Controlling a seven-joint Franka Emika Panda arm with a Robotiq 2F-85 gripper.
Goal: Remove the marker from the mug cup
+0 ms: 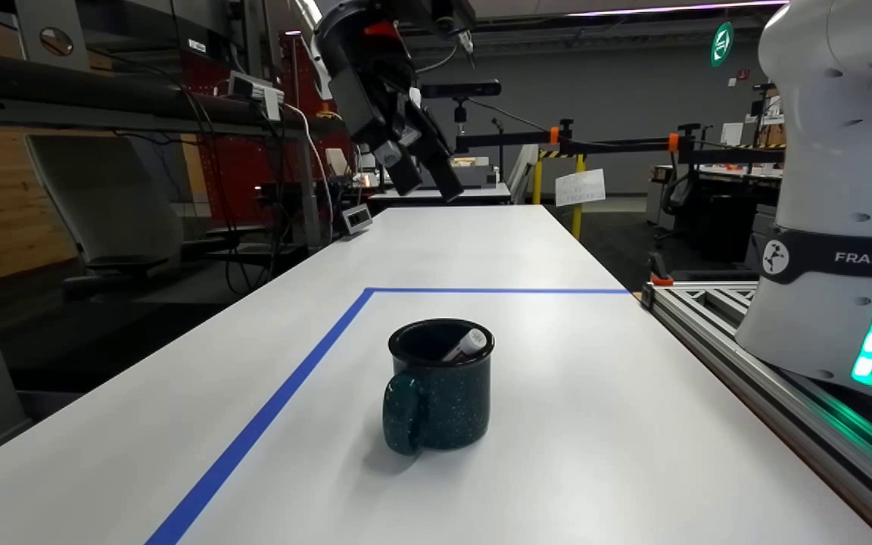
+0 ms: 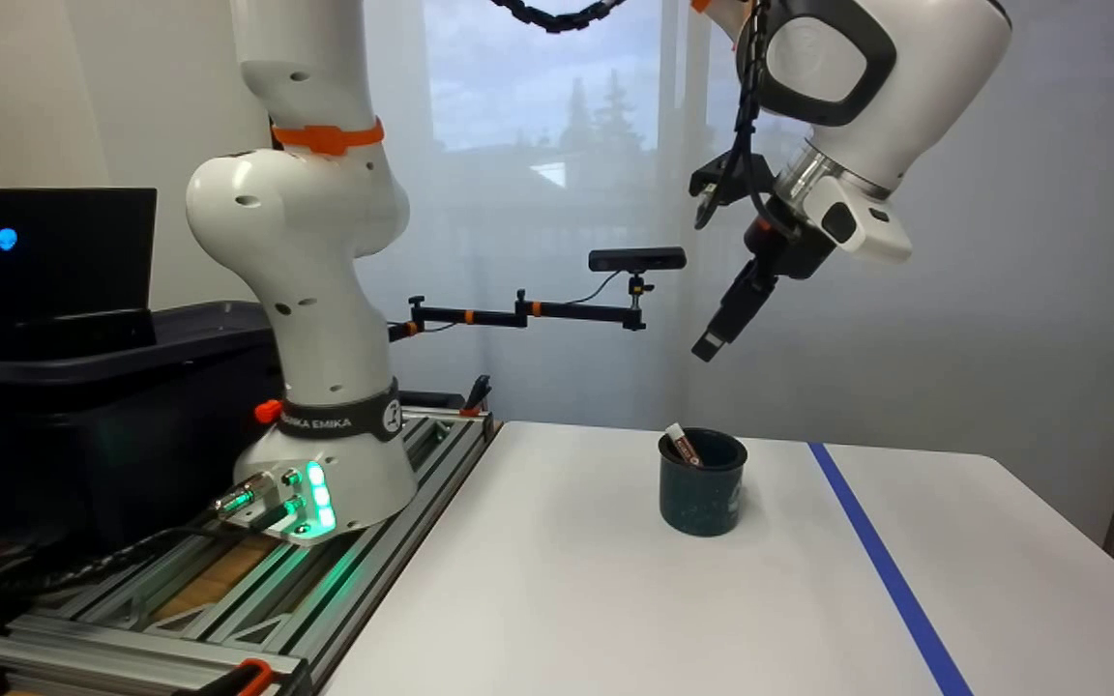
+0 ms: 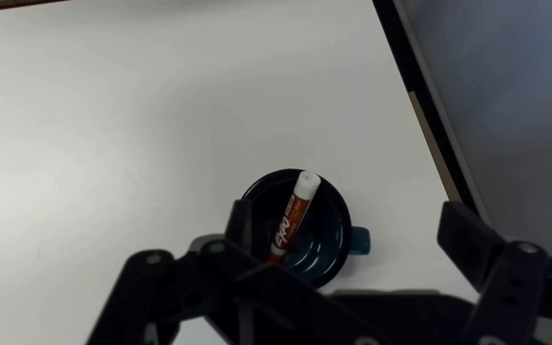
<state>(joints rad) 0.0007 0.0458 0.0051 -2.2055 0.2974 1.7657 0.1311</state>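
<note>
The mug cup, dark teal with a black rim, stands upright on the white table in both exterior views (image 1: 451,412) (image 2: 700,505) and in the wrist view (image 3: 346,221). The marker leans inside it, its white end up against the rim; it shows in both exterior views (image 1: 471,343) (image 2: 682,446) and the wrist view (image 3: 294,215). The marker has a red-brown EXPO label. Its lower end is partly hidden behind a finger in the wrist view. My gripper (image 3: 350,227) is open and empty. In both exterior views (image 1: 428,185) (image 2: 709,346) it hangs tilted, well above the mug cup.
Blue tape (image 1: 284,393) marks lines on the white table (image 2: 557,580). The robot base (image 2: 325,483) stands on a metal rail frame beside the table. A camera on a jointed arm (image 2: 636,259) stands behind. A small grey device (image 1: 356,219) sits at the table edge.
</note>
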